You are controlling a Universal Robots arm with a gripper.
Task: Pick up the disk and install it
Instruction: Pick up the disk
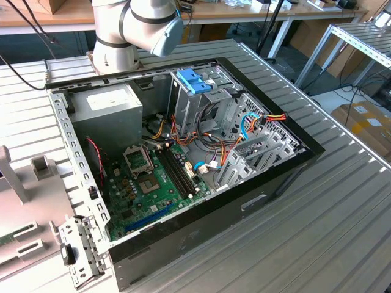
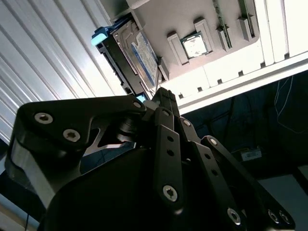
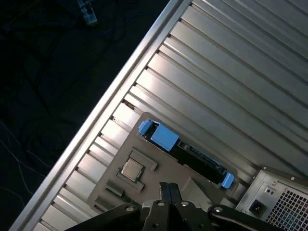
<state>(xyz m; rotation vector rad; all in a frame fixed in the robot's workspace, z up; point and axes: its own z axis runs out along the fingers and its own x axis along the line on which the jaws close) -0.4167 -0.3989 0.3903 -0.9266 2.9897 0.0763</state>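
The disk point(image 3: 192, 155) stands on its edge in a slot of a grey holder tray point(image 3: 166, 161), with blue plastic pieces at both ends. In the second wrist view the disk point(image 2: 137, 53) shows its white label with a blue strip. My gripper point(image 3: 169, 186) hangs above the tray, a little short of the disk and not touching it. Its black fingers point(image 2: 166, 103) are pressed together with nothing between them. The open computer case point(image 1: 183, 159) lies on the table, with the metal drive cage point(image 1: 195, 97) at its back.
A processor chip point(image 3: 132, 168) sits in the tray beside the disk. The ribbed metal table point(image 3: 231, 72) drops off to a dark floor past its edge. The case's rear corner point(image 3: 276, 202) is close by. Inside the case are a grey power supply point(image 1: 113, 110), motherboard point(image 1: 153, 183) and cables point(image 1: 244, 131).
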